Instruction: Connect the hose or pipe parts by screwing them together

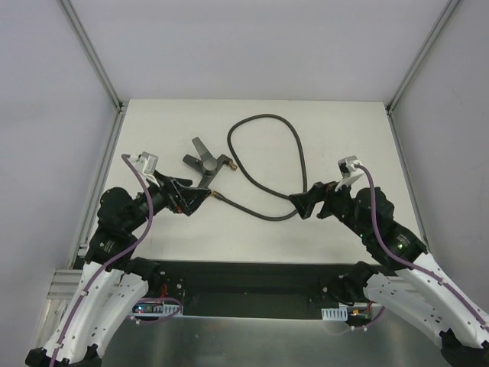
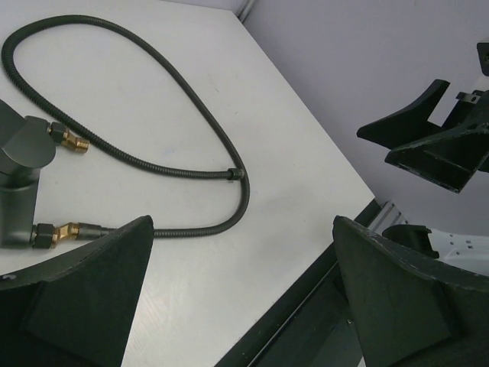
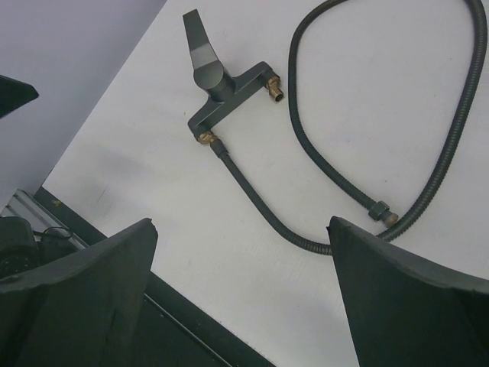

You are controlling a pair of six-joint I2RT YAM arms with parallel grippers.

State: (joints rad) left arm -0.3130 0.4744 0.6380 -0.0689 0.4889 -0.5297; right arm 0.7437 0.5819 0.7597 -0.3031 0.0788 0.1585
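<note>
Though the hose seems joined at one end to the forked fitting, its other end lies loose. The left end effector and right end effector gape empty.

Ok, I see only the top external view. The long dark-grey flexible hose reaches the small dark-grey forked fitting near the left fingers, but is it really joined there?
Observer: Left wrist view: the long dark-grey flexible hose runs into the nearer brass tip of the small dark-grey forked fitting with no visible gap. How tight it is, I cannot tell.
Operator: And the other tip?
Observer: The farther brass tip is bare, nothing attached.
Operator: Where is the free end of the hose?
Observer: Right wrist view: the free end, a dark nut, lies on the white table against the hose's own curve, just beyond the open right fingers.
</note>
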